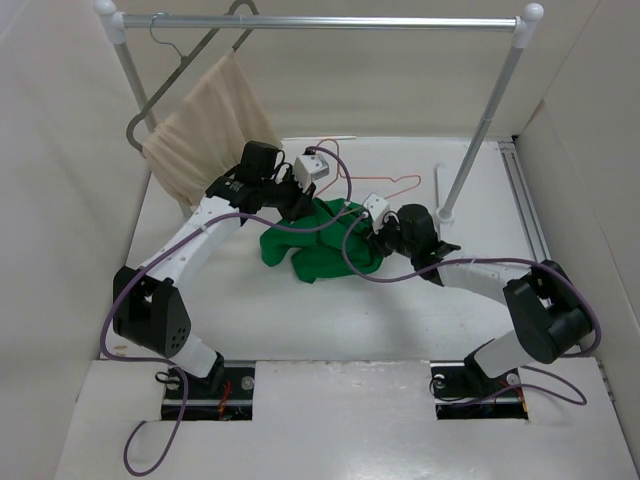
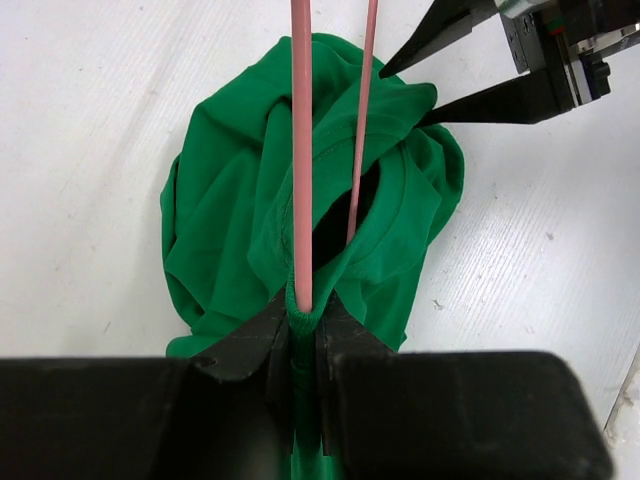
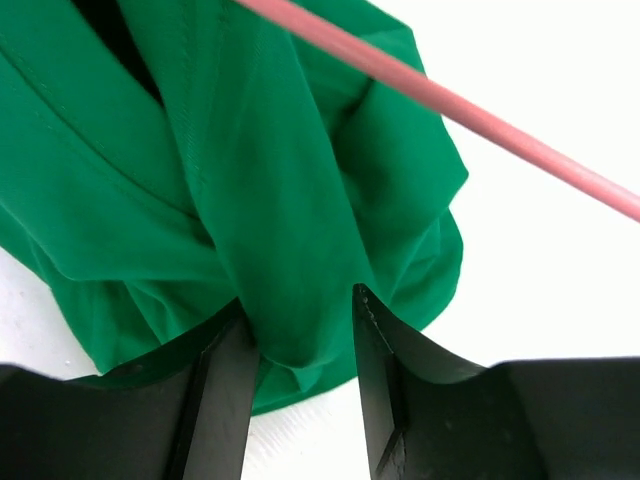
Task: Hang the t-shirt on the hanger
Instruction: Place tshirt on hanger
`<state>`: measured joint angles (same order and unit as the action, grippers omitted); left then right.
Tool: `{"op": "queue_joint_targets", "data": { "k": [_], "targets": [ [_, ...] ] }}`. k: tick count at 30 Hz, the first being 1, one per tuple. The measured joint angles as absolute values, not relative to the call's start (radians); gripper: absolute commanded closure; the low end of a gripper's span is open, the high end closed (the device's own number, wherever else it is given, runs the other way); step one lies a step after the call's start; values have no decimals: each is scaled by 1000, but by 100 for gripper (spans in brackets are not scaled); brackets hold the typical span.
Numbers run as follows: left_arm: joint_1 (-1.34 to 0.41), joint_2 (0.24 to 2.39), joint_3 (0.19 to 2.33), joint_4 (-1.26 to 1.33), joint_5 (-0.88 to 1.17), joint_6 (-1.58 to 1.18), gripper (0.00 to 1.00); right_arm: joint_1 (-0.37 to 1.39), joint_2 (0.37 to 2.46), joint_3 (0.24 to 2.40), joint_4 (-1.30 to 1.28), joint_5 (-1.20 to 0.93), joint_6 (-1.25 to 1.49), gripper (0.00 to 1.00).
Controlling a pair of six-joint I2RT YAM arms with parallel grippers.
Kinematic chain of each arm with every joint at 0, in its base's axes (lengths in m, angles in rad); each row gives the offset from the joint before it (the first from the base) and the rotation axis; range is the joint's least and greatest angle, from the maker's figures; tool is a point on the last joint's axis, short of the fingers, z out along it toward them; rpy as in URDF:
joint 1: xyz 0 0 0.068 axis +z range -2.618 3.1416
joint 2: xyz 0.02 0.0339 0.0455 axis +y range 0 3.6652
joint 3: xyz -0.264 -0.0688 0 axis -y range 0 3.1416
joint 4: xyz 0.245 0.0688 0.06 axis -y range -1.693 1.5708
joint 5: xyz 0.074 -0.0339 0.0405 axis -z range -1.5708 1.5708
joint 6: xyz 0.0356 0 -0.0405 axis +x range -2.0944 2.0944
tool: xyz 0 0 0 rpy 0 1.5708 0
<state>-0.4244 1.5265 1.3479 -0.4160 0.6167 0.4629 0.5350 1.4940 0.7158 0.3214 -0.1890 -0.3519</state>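
T-shirt (image 1: 315,250) sits crumpled in a green heap about the middle of the tabletop (image 1: 300,330), with both arms leaning in over it. Hanger (image 2: 301,150), thin pink wire, runs out of the heap toward the far edge.

Left gripper (image 2: 303,305): jaws clamped tight on the hanger wire, the collar hem caught in alongside it. From the left wrist view, the second wire dips into the dark neck opening.

Right gripper (image 3: 300,330): jaws half apart, with a thick fold of cloth lying between them but not yet clamped. I wouldn't call that a grip on the t-shirt yet.

Handling, to my eye: light, limp cloth with no stiffness at all, so it will sag and bunch wherever it isn't held, and it should slide easily along smooth wire. The best hold is the collar band or a shoulder seam, where the cloth is doubled. A pinch in the body only drags up a loose fold. The wire looks springy and could twist in so narrow a pinch.
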Motion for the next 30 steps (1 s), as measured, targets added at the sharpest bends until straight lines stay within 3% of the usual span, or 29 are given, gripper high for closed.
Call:
{"op": "queue_joint_targets", "data": {
  "k": [6, 9, 12, 17, 21, 30],
  "targets": [
    [-424, 1526, 1348, -416, 617, 467, 100, 511, 1486, 715, 292, -145, -371, 55],
    [-424, 1526, 1348, -416, 623, 469, 100, 496, 1494, 728, 281, -148, -379, 72],
    [-424, 1526, 1347, -415, 629, 467, 100, 492, 1544, 783, 278, -159, -377, 100],
    [-424, 1526, 1329, -417, 639, 462, 100, 454, 1573, 770, 344, -195, -293, 100],
    [-419, 1517, 1319, -448, 664, 511, 100, 303, 1514, 669, 388, -227, -201, 100],
    [-421, 1419, 1187, -463, 668, 848, 100, 113, 1383, 660, 366, -379, -119, 100]
  ]
}}
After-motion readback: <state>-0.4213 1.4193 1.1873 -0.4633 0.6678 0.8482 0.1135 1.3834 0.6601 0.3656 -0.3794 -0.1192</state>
